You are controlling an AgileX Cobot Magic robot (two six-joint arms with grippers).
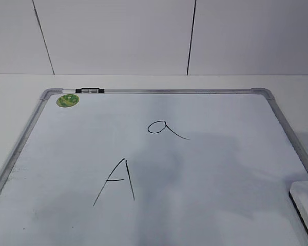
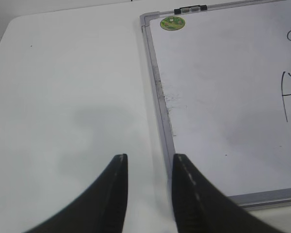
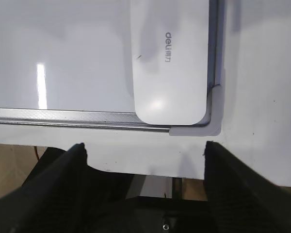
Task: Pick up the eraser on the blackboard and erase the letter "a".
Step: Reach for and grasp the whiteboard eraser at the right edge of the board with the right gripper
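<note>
While the eraser (image 3: 169,58) lies in the blackboard (image 3: 63,116) corner, both hands seemingly gape unladen.

left claw (image 2: 149,167): two matte black curved fingers tapering to narrow tips, pale dotted line along each inner edge | right claw (image 3: 145,148): two broad black blunt-tipped fingers, black housing below, small screw at 6 o'clock, red cable at 8 o'clock
</note>
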